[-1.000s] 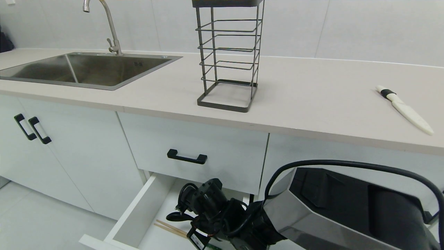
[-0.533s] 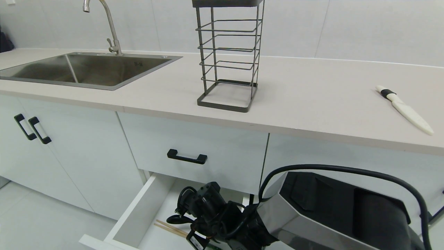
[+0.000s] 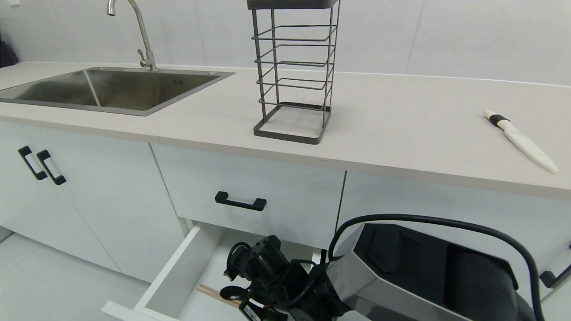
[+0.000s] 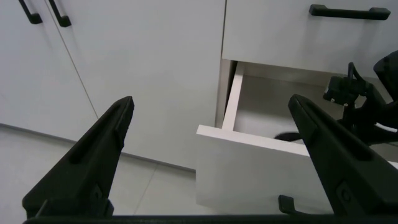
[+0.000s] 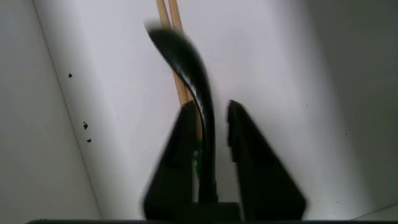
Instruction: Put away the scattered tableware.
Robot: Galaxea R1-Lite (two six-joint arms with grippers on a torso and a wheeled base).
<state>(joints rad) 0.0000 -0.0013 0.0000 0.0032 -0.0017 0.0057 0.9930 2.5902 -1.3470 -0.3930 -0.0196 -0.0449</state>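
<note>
While your right gripper [image 5: 209, 109] hung inside the open drawer [image 3: 171, 272], its fingers [image 5: 186, 124] were opening around the handle of a black spoon [image 5: 183, 59]. The spoon's bowl pointed away from the wrist, over a pair of wooden chopsticks [image 5: 166, 18] that lay on the drawer's white floor near its left wall. Whether the bowl touched the floor could not be told. You had this arm low, in front of the cabinet and below the closed upper drawer with its black handle [image 3: 240, 203].

Your left gripper [image 4: 211, 102] sat outside the drawer, level with its front corner and facing the cabinet doors. Its fingers [image 4: 102, 149] were spread wide and held nothing.

Above, on the worktop [image 3: 401, 125], a white knife [image 3: 519, 140] with a black band lay flat near the right end, well apart from everything else. A tall dark wire rack [image 3: 287, 135] stood upright near the middle of the worktop. To its left was the steel sink [image 3: 116, 87], with the tap [image 3: 142, 33] behind it.
</note>
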